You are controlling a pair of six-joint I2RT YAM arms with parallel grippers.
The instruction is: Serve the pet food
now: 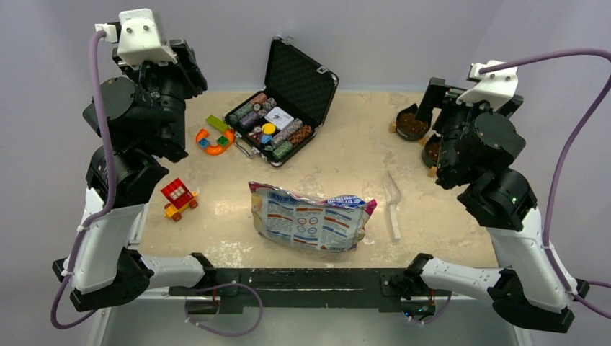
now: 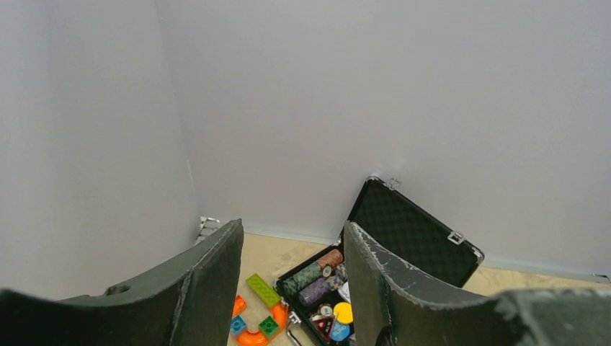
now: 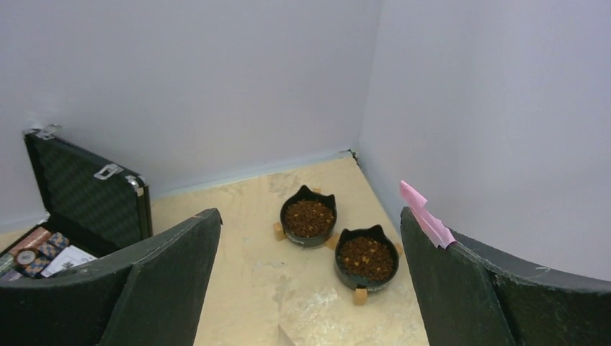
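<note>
The glossy white-and-blue, pink-edged food bag lies flat on the table near the front. A clear plastic scoop lies just right of it. Two black cat-ear bowls at the far right hold dark-brown kibble; one bowl shows in the top view, the other is partly hidden behind the right arm. My left gripper is open and empty, raised high at the far left. My right gripper is open and empty, raised above the bowls, with a pink scrap stuck on one finger.
An open black case of poker chips stands at the back centre. An orange toy track with blocks lies to its left, and a red and yellow block toy sits at the left. Walls close in the back and sides.
</note>
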